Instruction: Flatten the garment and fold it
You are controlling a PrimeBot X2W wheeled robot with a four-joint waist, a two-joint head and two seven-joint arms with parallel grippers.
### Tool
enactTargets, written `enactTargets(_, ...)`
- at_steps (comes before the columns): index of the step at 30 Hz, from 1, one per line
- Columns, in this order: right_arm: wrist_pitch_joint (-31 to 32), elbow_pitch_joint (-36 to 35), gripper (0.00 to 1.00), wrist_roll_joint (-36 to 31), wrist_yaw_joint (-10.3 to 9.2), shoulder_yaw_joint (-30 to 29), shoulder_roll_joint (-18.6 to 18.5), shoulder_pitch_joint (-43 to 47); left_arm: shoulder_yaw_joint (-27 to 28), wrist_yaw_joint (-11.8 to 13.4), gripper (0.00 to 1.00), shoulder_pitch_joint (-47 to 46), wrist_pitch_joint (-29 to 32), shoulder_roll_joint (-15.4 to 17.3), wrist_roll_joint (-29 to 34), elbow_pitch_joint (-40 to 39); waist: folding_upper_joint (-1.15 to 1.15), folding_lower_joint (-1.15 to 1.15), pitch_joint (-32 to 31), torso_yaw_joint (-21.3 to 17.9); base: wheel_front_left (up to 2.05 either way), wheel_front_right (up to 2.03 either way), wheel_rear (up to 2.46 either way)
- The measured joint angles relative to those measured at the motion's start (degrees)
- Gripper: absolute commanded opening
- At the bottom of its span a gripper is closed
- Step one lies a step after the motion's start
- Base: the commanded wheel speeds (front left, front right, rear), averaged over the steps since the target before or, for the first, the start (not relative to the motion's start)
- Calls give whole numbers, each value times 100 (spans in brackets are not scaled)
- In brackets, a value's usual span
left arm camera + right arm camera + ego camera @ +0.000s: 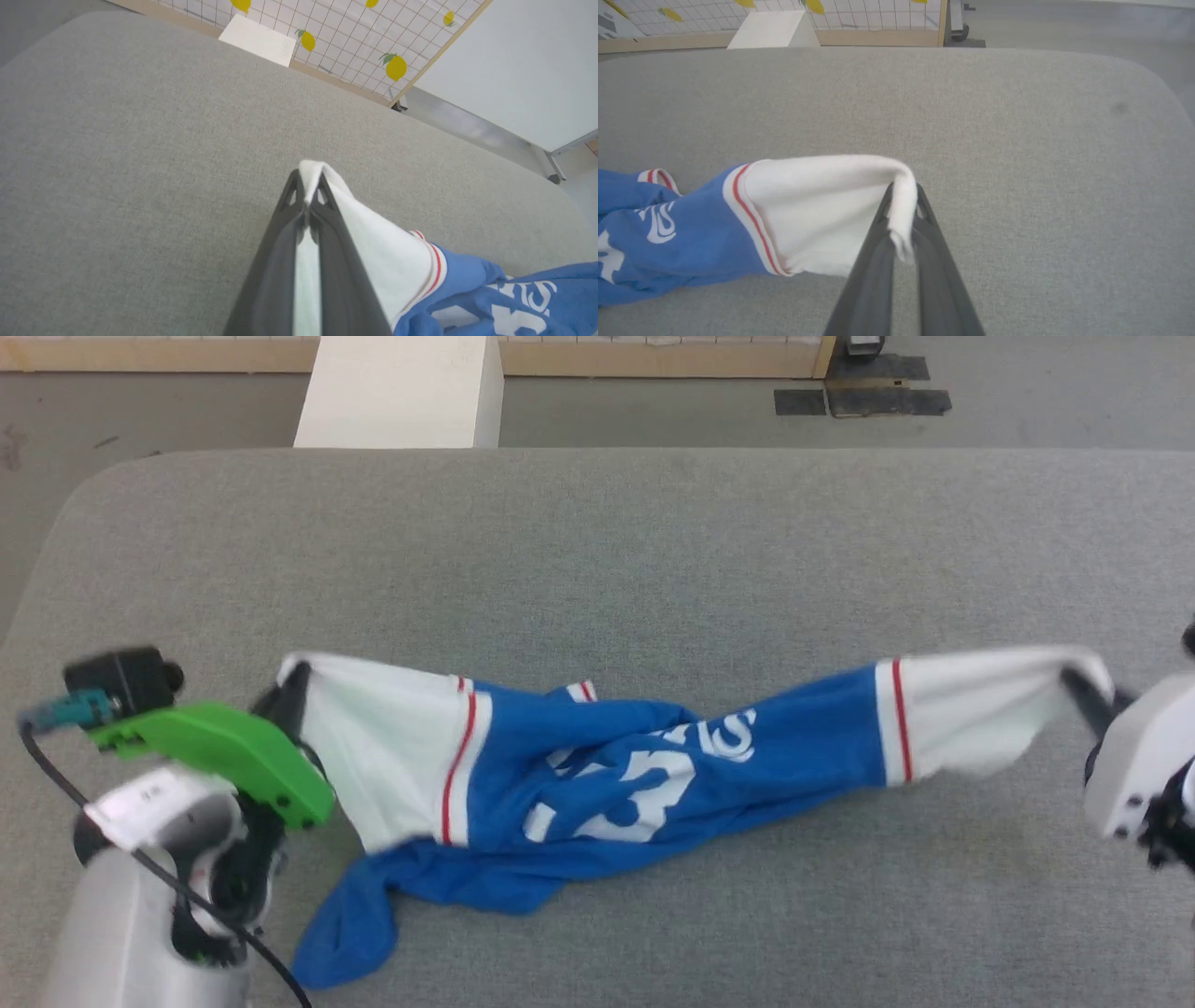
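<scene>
We have the jersey [794,747] strung across the near half of the grey cloth-covered desk [597,569]. Its blue body is twisted and bunched in the middle, the white number [635,798] is crumpled, and a blue flap [345,924] trails toward 7 o'clock. Our left end effector [291,689] is pinched shut on the tip of the white sleeve [383,756] at the jersey's 9 o'clock. Our right end effector [1075,683] is clamped the same way on the cuff of the other sleeve [971,709] at 3 o'clock. Each wrist view shows white cloth nipped between closed fingers. We judge the step in hand to be the flattening, with folding not yet begun. To do it well, we should draw the sleeves apart evenly along the 9-to-3 line and lift just enough for the twisted middle to hang free and unroll. Then we should lay the body down toward 12 o'clock so it spreads flat. Both grips sit on thin edges, so a sharp tug could slip the cloth; slow, steady tension suits it better.
</scene>
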Motion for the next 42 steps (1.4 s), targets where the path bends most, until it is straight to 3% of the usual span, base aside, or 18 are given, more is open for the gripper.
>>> enactTargets(9,-428,279,0,143,0,254,-658,-1657,-74,-174,0,-1666,-32,314,283,103,0,0,-223,5,0,0,0)
enactTargets(21,-720,853,0,711,0,256,-1136,-3137,22,-327,0,-3361,-441,512,411,753,0,0,-580,81,0,0,0)
enactTargets(32,-600,1235,0,918,0,250,-1046,-3882,-104,-505,0,-4208,-322,794,522,1549,0,0,-494,92,0,0,0)
enactTargets(42,-567,2207,0,125,0,430,-599,-5942,-371,-568,0,-5664,-522,880,942,2537,0,0,310,33,0,0,0)
